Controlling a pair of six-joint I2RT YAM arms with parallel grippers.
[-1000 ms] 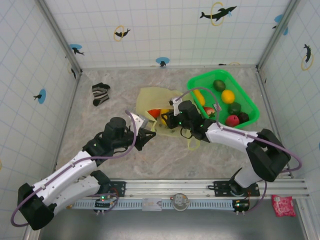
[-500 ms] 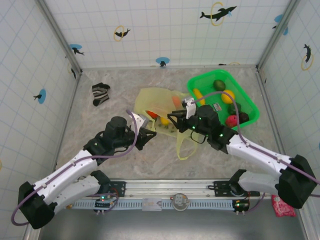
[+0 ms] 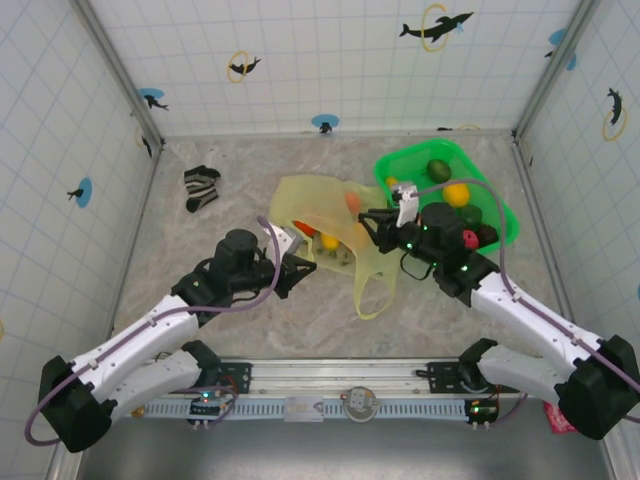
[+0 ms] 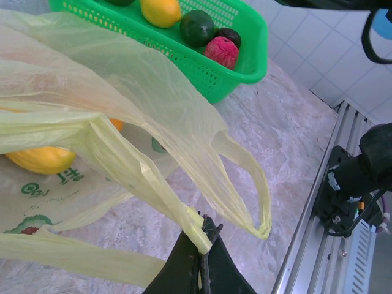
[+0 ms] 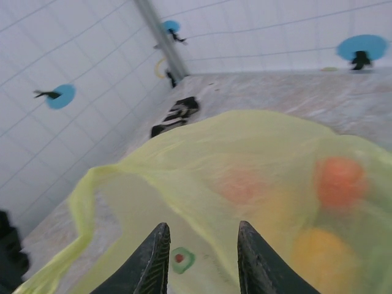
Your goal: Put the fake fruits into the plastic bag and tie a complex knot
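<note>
The marbled worktop [image 3: 200,290] carries everything. On it the plastic bag [image 3: 300,200] lies spread, its long axis running from the far left down towards me. It ends at the handle [image 4: 153,184], where my left hand [image 4: 201,236] is clamped tight on the twisted film, with that edge lifted. The green basket [image 4: 239,72] sits just beside the bag, on its right. My right hand [image 5: 202,254] hovers over the bag's right side, fingers apart with nothing between them. It points left, so the basket lies behind it and to its right. An orange fruit [image 3: 352,200] and a yellow fruit [image 3: 328,240] show through the film. Other fake fruits [image 3: 456,193] lie in the basket. My right arm is nearer them, so I judge the next pick is its job.
</note>
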